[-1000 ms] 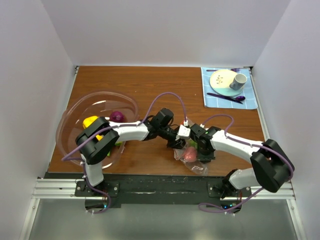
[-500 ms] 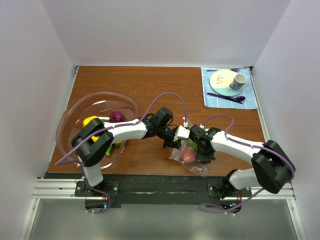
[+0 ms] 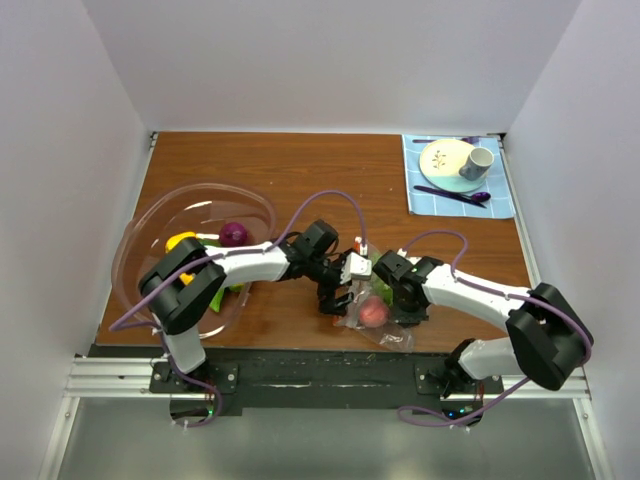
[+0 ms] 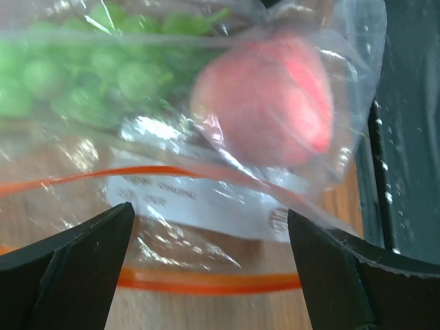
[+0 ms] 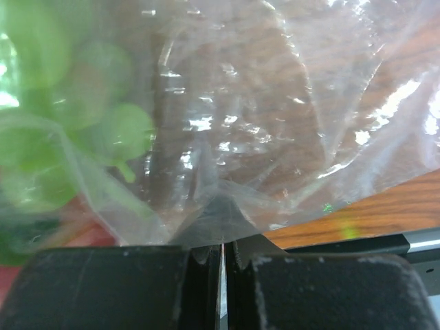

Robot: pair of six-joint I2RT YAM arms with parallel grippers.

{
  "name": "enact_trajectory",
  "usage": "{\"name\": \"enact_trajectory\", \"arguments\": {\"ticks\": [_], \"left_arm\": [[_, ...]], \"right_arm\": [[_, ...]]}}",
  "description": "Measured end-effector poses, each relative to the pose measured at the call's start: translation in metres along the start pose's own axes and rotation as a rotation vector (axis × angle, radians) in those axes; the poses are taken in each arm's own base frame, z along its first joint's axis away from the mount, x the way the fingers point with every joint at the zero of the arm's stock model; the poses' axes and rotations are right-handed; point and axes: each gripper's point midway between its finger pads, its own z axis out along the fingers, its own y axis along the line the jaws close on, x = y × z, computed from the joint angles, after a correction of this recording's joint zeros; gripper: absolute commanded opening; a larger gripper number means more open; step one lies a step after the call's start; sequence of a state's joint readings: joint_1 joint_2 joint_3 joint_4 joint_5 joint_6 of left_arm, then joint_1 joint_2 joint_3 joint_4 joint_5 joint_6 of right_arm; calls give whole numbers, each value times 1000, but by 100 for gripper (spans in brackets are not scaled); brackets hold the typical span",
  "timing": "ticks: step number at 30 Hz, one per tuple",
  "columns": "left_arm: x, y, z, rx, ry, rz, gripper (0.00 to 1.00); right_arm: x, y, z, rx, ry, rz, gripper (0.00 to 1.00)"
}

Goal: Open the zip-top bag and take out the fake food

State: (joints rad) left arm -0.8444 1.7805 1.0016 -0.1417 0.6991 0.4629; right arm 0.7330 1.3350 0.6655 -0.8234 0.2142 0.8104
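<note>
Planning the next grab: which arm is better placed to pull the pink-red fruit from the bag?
Left. The left claw stands open facing the zip-top bag, the pink-red fruit straight ahead inside. The right claw is shut on the bag's plastic, pinning it.

My left arm (image 3: 250,263) reaches rightward from its base and my right arm (image 3: 470,292) reaches leftward, so both wrists meet low near the middle. My left fingers (image 4: 69,268) stand wide apart, gripping nothing. My right fingers (image 5: 103,289) are pressed together, pinching a fold of the zip-top bag (image 5: 275,103).
</note>
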Motion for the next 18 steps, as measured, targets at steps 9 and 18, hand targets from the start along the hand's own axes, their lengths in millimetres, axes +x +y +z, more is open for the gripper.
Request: {"name": "enact_trajectory", "arguments": {"ticks": [9, 18], "left_arm": [[-4, 17, 19, -25, -55, -8, 100], [-8, -3, 24, 155, -85, -85, 100]], "right_arm": [[1, -1, 2, -10, 31, 36, 0], [1, -2, 4, 0, 56, 30, 0]]}}
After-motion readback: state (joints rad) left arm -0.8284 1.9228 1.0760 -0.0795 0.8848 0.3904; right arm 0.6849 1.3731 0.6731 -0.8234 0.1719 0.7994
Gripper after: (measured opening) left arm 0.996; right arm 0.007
